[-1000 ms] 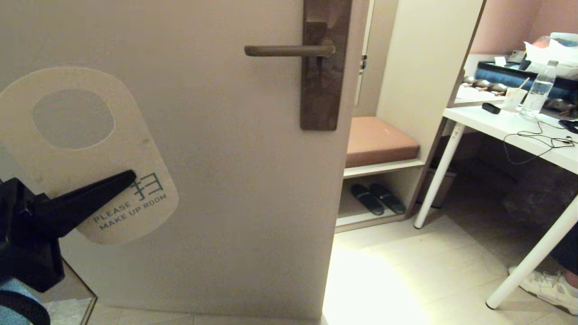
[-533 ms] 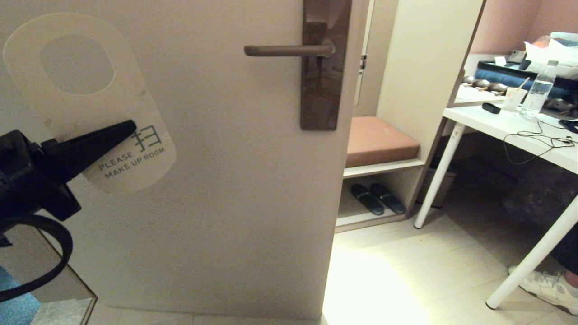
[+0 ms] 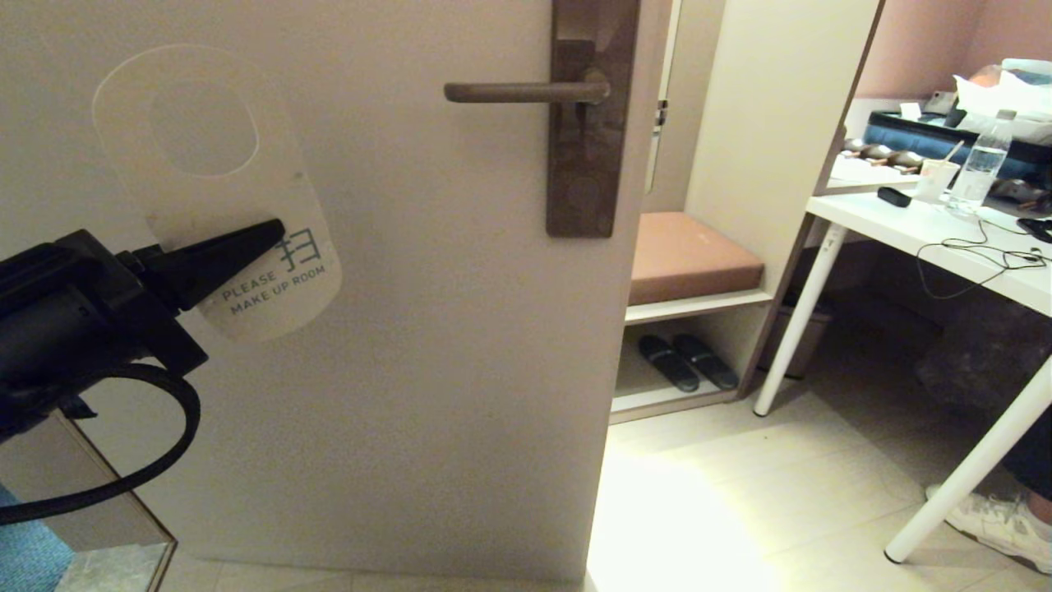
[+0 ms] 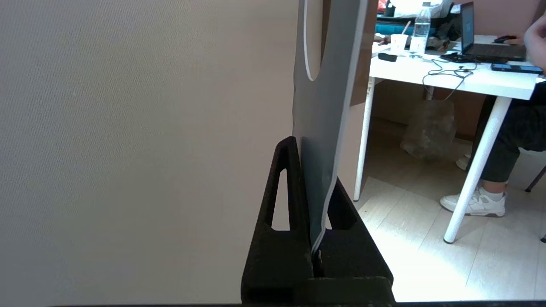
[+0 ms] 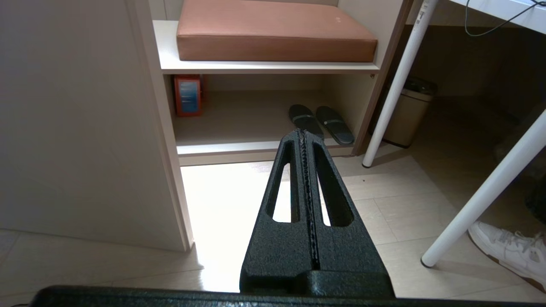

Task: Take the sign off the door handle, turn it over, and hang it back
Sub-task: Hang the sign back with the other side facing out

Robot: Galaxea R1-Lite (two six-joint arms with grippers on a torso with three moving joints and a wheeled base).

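Black left gripper left of the door handle, fingers clamped on the sign (pale "PLEASE MAKE UP ROOM" face showing), sign well left of and slightly below the lever, off it, right gripper pressed closed, empty, low right of the handle.

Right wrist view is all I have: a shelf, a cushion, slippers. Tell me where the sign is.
Observer: The sign is off the door handle; the left end effector holds it in front of the door, left of the handle in the head view.
Operator: Report which face shows.
Observer: The pale face reading "PLEASE MAKE UP ROOM" is toward the head camera.
Operator: Describe the grip.
Observer: The fingers pinch the card's lower half from both sides, with the hole end pointing up.
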